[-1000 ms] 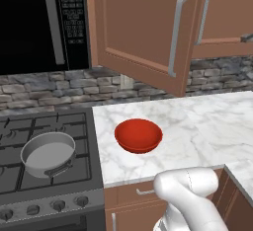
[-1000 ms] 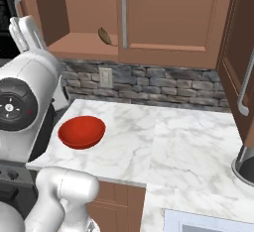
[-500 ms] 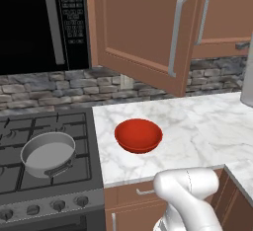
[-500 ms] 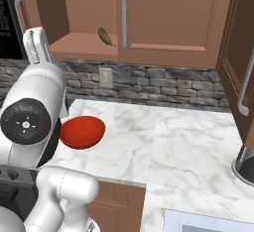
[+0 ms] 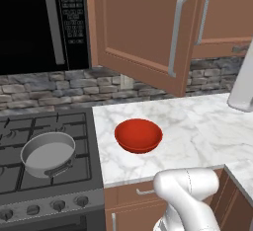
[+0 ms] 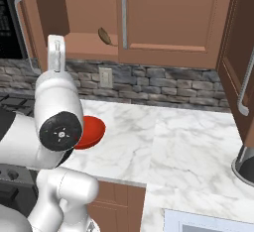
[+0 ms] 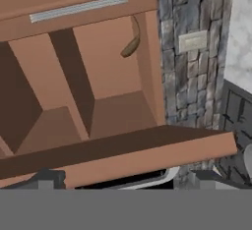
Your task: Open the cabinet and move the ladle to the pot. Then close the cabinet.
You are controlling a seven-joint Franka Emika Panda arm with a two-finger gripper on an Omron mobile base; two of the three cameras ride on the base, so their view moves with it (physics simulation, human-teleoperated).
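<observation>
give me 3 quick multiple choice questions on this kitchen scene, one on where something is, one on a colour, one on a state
1. Where is the ladle?
A. in the pot
B. on the shelf inside the cabinet
C. in the bowl

2. What colour is the bowl on the counter?
A. red
B. blue
C. white

3. How does the left door of the cabinet stand?
A. shut
B. swung open
C. taken off

Answers:
1. B, the right base view shows it lying on the shelf floor behind the open door.
2. A, both base views show it red on the marble.
3. B, it stands out from the frame, and the shelf shows behind it.
</observation>
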